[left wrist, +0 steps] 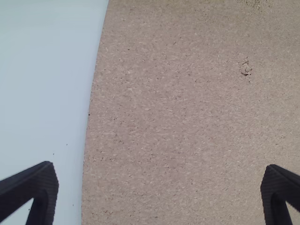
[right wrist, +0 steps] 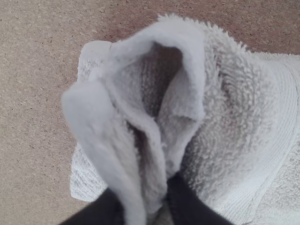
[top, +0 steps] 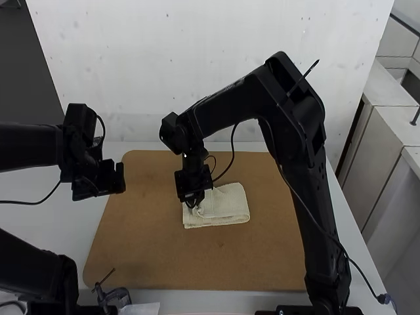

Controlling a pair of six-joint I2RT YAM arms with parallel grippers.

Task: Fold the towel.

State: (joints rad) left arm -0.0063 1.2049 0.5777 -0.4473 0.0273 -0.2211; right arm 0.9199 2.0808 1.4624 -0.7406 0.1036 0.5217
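Towel clamped in downturned right gripper, arm arched high, left gripper spread

Towel is fuzzy, rough terry cloth, board looks like matt, grainy pressed wood, tabletop seems smooth, right arm pretty matt.

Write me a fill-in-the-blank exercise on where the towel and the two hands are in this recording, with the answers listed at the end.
1. The hand that pinches the towel belongs to the ____ arm.
2. The left hand grips nothing, and its two fingers are spread ____.
3. The board beneath the towel is ____ in colour.

Missing words: right; apart; brown.
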